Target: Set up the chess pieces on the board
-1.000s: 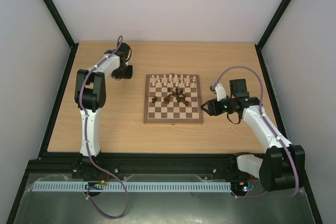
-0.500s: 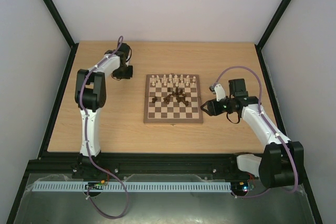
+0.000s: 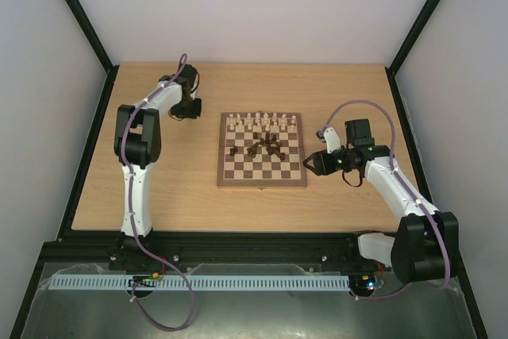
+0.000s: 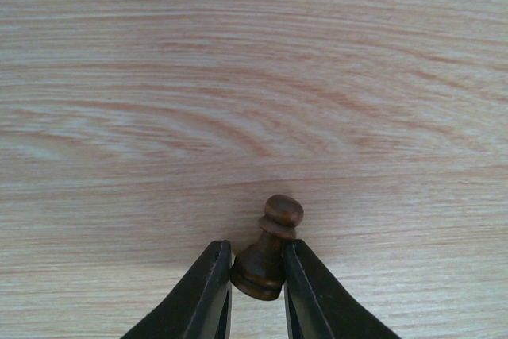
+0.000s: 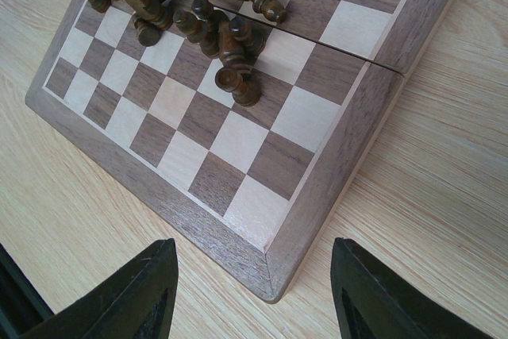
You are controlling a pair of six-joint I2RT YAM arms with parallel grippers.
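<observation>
Left hand (image 4: 255,261) pinches tilted dark pawn (image 4: 274,232) by base.

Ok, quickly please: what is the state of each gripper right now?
Left gripper: closed on a dark pawn.
Right gripper: open, holding nothing.

Dark pawn (image 4: 268,253) of glossy turned wood; left fingers (image 4: 208,293) matt black plastic; table (image 4: 238,77) pale grained wood (smooth, satin).
</observation>
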